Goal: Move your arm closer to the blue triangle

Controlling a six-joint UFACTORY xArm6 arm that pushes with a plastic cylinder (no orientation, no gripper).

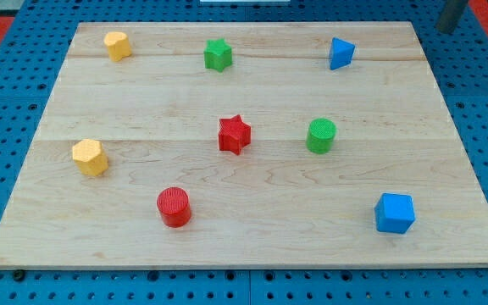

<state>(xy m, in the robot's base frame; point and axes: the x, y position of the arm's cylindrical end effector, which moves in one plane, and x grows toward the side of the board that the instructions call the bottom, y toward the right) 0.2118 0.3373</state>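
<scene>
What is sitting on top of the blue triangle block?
Nothing rests on the blue triangular block; its top faces show bare. It stands on the wooden board, hiding its underside. My tip's end is visible.

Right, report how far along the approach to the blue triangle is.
Done: little that shows. My tip sits at the view's top right corner, just off the board's edge, touching no block. In hand: it stands to the right of the blue triangle, with a clear gap. Left: close that gap leftward.
</scene>
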